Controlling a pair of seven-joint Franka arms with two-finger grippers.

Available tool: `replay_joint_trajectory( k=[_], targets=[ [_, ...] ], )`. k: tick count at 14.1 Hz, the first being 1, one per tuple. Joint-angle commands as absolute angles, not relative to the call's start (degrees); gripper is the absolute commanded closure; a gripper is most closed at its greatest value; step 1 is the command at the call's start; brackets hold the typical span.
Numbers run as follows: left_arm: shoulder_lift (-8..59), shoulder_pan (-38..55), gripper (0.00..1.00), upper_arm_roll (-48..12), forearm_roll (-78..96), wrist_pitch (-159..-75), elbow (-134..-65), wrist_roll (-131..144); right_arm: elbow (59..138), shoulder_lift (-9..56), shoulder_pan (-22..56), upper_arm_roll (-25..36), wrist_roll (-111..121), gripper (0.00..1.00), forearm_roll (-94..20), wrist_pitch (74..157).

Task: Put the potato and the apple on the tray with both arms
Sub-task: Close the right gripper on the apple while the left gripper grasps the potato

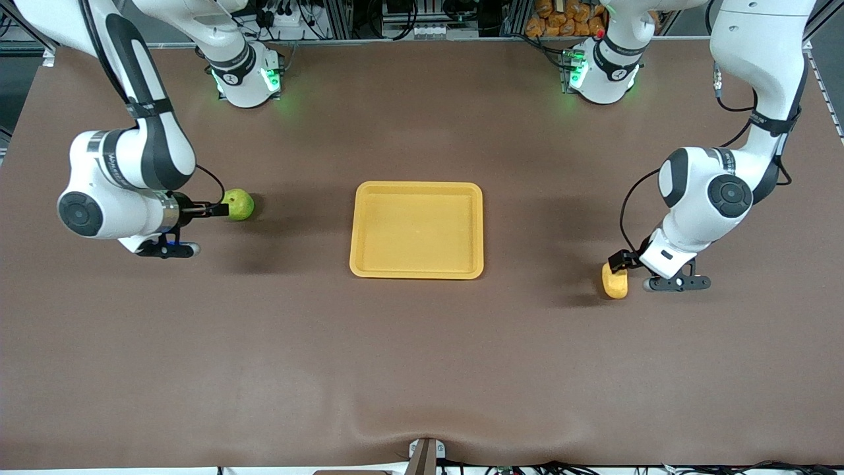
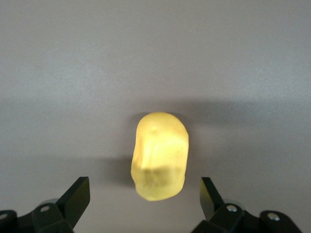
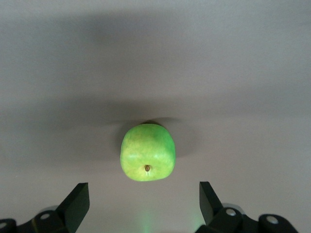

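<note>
L gripper (image 2: 143,204): fingers spread wide, nothing held; raised over table above potato (image 2: 159,155), not touching. L wrist view shows the gap either side of potato; front view hides it under the wrist.
R gripper (image 3: 141,204): fingers released wide, nothing held; well above apple (image 3: 147,152), apart from it. R wrist view shows stem dimple facing the camera; front view does not.
Potato: oblong, lumpy, matte yellow; on table at L arm's end, nearer front cam than tray (image 1: 417,229).
Apple: round, bright green w/ yellowish patches; on table at R arm's end.
Tray: shallow yellow-orange plastic rectangle, rounded corners, raised rim; mid-table, between the two items, well apart from both.
Table (image 1: 422,356): brown matte cover. Arm bases lit green along table's top edge in front view.
</note>
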State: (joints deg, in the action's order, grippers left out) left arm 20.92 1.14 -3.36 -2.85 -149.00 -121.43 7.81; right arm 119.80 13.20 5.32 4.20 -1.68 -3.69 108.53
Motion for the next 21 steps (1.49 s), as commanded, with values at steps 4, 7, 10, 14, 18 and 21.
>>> replay_joint_trajectory(
  k=[4, 7, 10, 14, 18, 21],
  targets=[
    [24.08, 1.76, 0.00, -3.52, -3.96, -152.23, -119.80, 7.38, 129.02, 9.58, 5.54, 4.31, -2.29, 0.00, -4.39, 118.47],
    [25.31, 1.76, 0.00, -3.51, -4.92, -152.58, -119.01, 7.38, 131.65, 9.58, 5.54, 4.31, -2.29, 0.00, -4.39, 123.03],
    [26.19, 1.85, 0.00, -3.52, -5.10, -152.93, -118.04, 7.38, 134.46, 10.10, 5.54, 4.31, -2.29, 0.00, -4.39, 127.69],
    [27.25, 1.93, 0.00, -3.52, -5.18, -154.25, -118.04, 7.38, 135.97, 10.28, 6.42, 4.31, -2.90, 0.00, -4.48, 130.08],
    [27.95, 2.46, 0.02, -3.52, -5.19, -154.78, -117.51, 7.38, 139.30, 11.16, 6.94, 4.22, -2.90, 0.00, -4.48, 136.92],
    [28.12, 2.55, 0.20, -3.43, -5.19, -154.78, -117.42, 7.38, 139.48, 11.60, 7.21, 4.22, -3.08, 0.10, -4.92, 137.11]
  ],
)
